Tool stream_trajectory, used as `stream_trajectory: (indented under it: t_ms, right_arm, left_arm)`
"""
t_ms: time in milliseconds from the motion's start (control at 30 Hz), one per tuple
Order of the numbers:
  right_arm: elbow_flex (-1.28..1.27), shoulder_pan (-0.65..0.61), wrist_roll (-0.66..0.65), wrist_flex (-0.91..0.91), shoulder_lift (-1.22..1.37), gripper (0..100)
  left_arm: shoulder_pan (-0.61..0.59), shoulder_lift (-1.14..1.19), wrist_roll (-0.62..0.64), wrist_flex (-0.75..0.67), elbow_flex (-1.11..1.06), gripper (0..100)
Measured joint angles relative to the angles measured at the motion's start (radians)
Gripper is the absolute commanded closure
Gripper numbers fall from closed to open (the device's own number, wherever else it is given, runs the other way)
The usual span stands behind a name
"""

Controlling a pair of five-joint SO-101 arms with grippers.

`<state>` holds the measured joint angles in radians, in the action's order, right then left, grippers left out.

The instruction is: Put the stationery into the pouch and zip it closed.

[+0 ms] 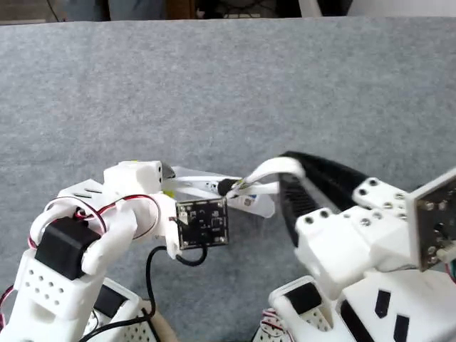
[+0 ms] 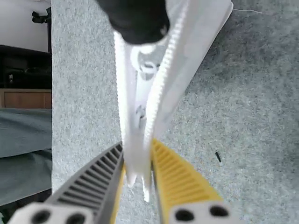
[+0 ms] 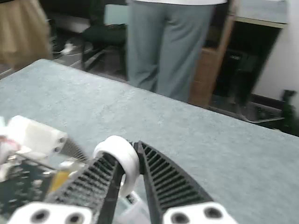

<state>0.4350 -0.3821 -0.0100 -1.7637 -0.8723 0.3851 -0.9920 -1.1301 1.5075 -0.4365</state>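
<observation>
- The table (image 1: pixel 228 85) is covered edge to edge in a grey felt-like cloth; its far edge runs straight across the top of the high view, and a wide stretch of cloth lies between that edge and the arms
- Past the far edge the room holds wooden furniture (image 3: pixel 212 70) and a dark chair (image 3: pixel 100 35)
- The right arm (image 1: pixel 356 242) sits at the near right of the table and the left arm (image 1: pixel 78 249) at the near left; both angle inward, so their tips almost meet near the middle
- The pouch (image 1: pixel 206 187), white and flat, lies between the two arms, well apart from every table edge
- The left gripper (image 2: pixel 138 145) is clamped on one end of the pouch, its grey and yellow fingers pressed against either face
- The right gripper (image 3: pixel 126 154) is closed on a white loop (image 3: pixel 119 156) at the pouch, and its black fingers hold the loop
- The zipper (image 2: pixel 163 79) runs along the pouch, and its two rows of teeth part away from the left gripper
</observation>
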Motion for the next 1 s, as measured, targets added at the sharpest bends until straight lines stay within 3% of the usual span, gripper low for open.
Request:
stream_trajectory:
  t_ms: [100,400,700,833,1000]
  right_arm:
    - [-0.005,0.089,0.000,0.000,0.000,98.6]
    - [-0.037,0.121,0.000,0.002,0.000,97.8]
    - [-0.074,0.167,-0.006,0.002,-0.002,67.8]
    - [-0.046,0.213,-0.089,0.002,-0.017,68.7]
    - [-0.041,0.265,-0.210,0.002,-0.069,78.6]
  left_arm:
    - [-0.008,0.000,0.052,0.000,0.000,97]
    - [-0.008,0.002,0.276,-0.009,0.009,97]
    - [-0.008,0.002,0.433,-0.009,0.009,97]
    - [-0.008,0.002,0.439,-0.017,0.009,97]
    - [-0.014,0.002,0.440,-0.046,0.009,97]
